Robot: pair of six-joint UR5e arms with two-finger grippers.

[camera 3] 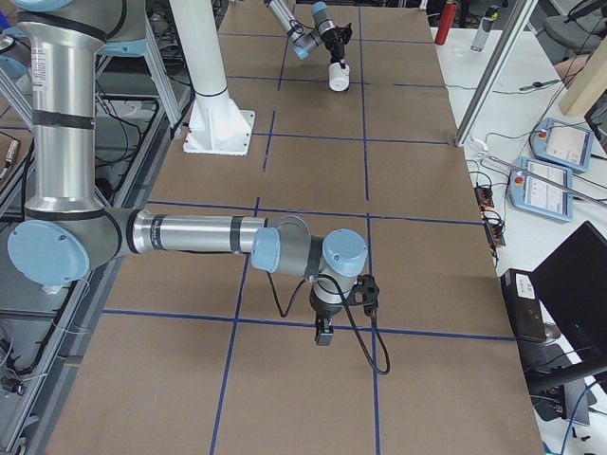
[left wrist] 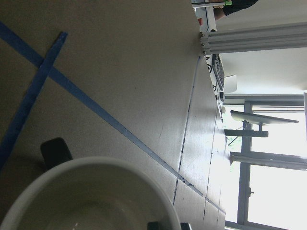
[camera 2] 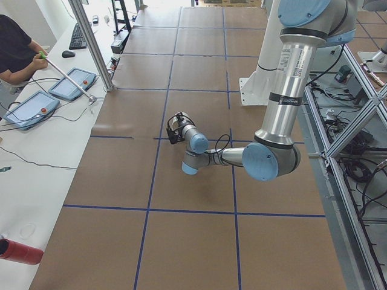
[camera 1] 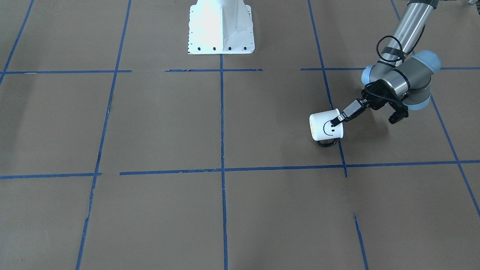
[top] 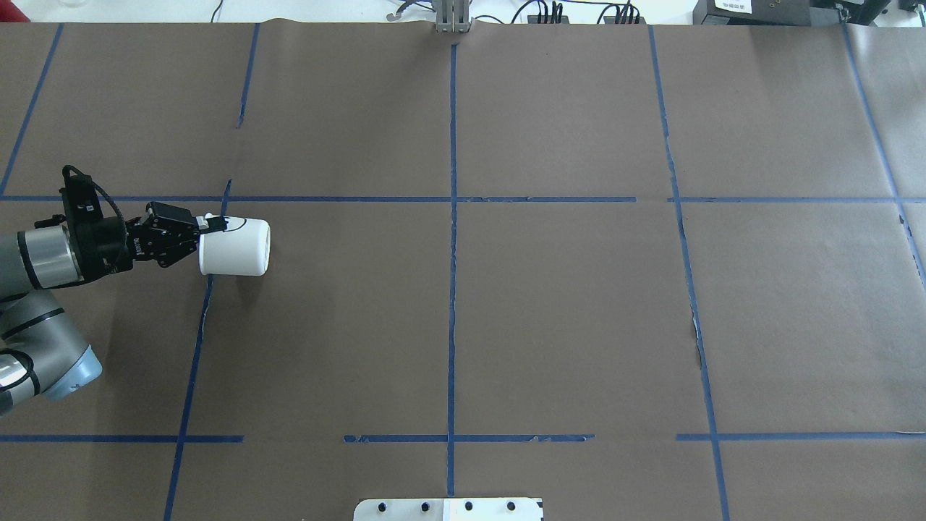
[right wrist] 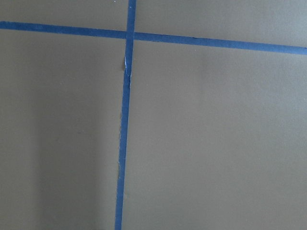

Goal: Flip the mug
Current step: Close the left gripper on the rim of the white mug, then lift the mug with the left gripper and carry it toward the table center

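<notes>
The table (top: 564, 311) carries only the job. The left arm (top: 43, 253) comes in low, so the mug (camera 1: 326, 126) lies sideways at the robot's left, partway through its flip, I judge. The left gripper (camera 1: 335, 120) pinches the rim wall (the handle (camera 1: 326, 144) hangs underneath). The right gripper (camera 3: 322, 334) is well apart, and it stands open.

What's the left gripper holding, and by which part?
The left gripper holds the mug by its rim, at the open end; the handle is free, pointing down.

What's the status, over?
Left gripper shut on mug rim; mug on its side. Right gripper far off, open. Nothing seen blocking.
</notes>
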